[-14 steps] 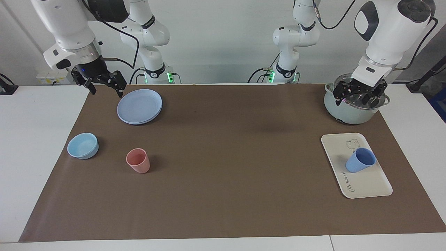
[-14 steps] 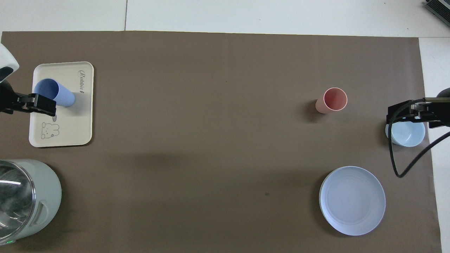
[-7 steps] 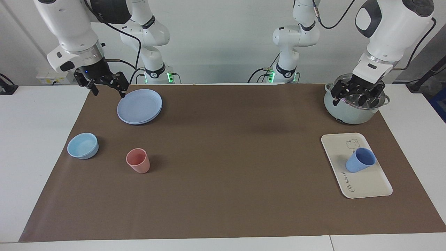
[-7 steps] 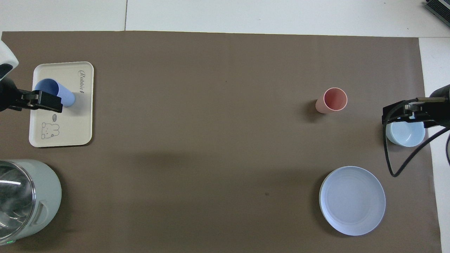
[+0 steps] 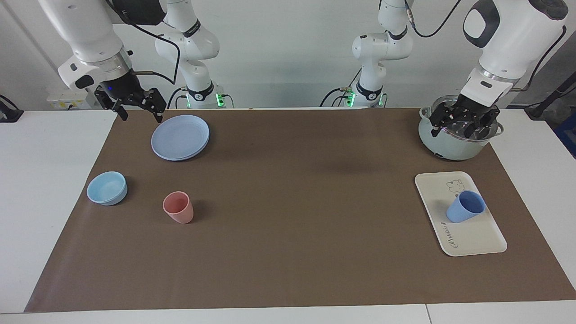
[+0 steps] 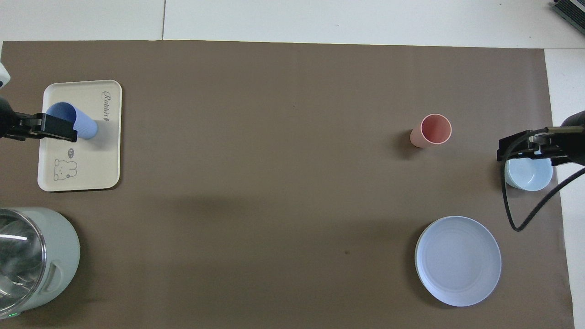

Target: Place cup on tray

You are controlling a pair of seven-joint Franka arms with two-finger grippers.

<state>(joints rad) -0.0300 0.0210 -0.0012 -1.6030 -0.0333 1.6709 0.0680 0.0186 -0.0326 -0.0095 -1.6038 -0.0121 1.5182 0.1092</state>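
Cup is standing on the tray already, so I'd call it placed. Left hand hangs wide open by the tray; right hand waits open by the plate. Looks light, stiff, maybe slick: pinch across the rim.

Matte plastic cup, smooth tray, glossy pot (glass lid, prob.).

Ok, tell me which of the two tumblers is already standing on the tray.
The periwinkle-blue cup: it stands on the cream tray at the left arm's end of the table. The salmon-pink tumbler stands on the bare brown mat.
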